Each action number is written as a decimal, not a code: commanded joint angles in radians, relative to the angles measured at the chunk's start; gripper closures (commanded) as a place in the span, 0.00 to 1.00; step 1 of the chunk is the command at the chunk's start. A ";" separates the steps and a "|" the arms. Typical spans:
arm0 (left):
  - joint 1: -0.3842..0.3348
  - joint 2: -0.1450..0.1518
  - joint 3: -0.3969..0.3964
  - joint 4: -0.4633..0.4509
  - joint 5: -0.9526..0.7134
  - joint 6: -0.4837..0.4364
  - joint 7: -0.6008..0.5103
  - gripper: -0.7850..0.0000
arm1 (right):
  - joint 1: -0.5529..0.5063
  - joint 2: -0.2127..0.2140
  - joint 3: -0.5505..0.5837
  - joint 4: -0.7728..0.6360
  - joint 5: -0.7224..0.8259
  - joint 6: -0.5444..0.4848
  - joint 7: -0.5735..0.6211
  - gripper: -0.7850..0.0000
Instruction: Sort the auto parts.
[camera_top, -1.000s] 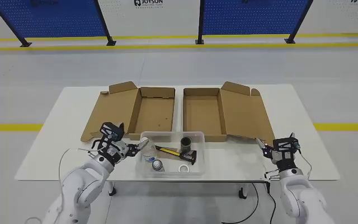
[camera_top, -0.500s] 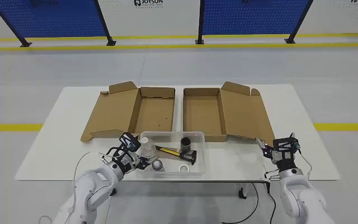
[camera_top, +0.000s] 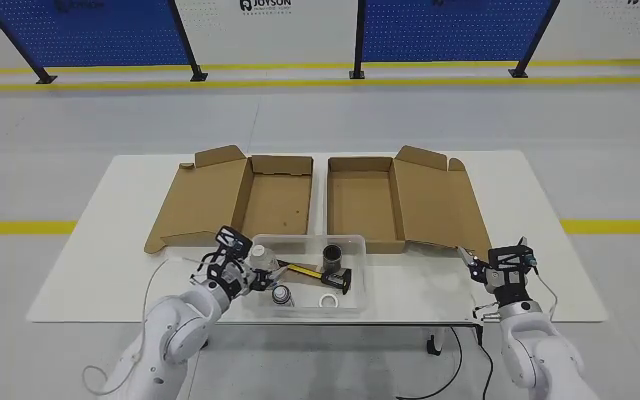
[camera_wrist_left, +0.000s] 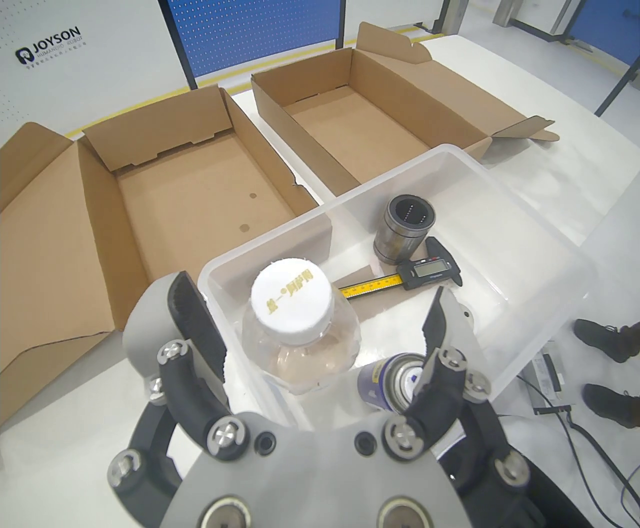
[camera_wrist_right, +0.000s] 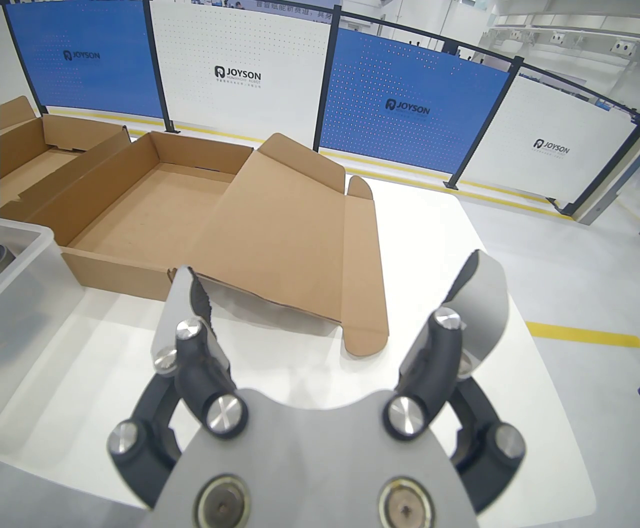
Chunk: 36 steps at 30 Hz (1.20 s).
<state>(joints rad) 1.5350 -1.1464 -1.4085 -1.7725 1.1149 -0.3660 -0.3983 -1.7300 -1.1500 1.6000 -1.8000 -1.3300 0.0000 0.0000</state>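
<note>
The left gripper (camera_wrist_left: 312, 300) hangs with jaws spread wide around the capped bottle (camera_wrist_left: 300, 345) in the clear bin (camera_wrist_left: 550, 220), apparently lined up to lift it out. One jaw seems to sit outside the bin wall. A spray can (camera_wrist_left: 392, 380) stands just beside the bottle. The right gripper (camera_wrist_right: 332, 295), jaws spread and empty, hovers over bare tabletop (camera_wrist_right: 280, 370), likely idle. Deeper in the bin lie a caliper (camera_wrist_left: 405, 280) and a bearing (camera_wrist_left: 404, 227). Beyond, the left box (camera_wrist_left: 200, 200) and right box (camera_wrist_left: 365, 130) lie open as destinations.

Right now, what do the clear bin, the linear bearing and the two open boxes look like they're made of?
Bin: probably clear plastic; the table shows through its walls. Linear bearing: metal, likely steel, dull grey sheen. Left box and right box: matte brown corrugated cardboard, creased flaps.
</note>
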 joint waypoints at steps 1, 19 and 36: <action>-0.005 0.000 0.006 0.009 -0.006 -0.002 0.001 0.00 | 0.000 0.000 0.000 0.000 0.000 0.000 0.000 0.00; -0.039 -0.005 0.040 0.062 -0.046 0.077 -0.036 0.11 | 0.000 0.000 0.000 0.000 0.000 0.000 0.000 0.00; -0.047 -0.005 0.058 0.075 -0.021 0.096 -0.022 0.15 | 0.000 0.000 0.000 0.000 0.000 0.000 0.000 0.00</action>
<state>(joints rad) 1.4879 -1.1516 -1.3506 -1.6949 1.0932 -0.2682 -0.4234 -1.7300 -1.1500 1.6000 -1.8000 -1.3300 0.0000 0.0000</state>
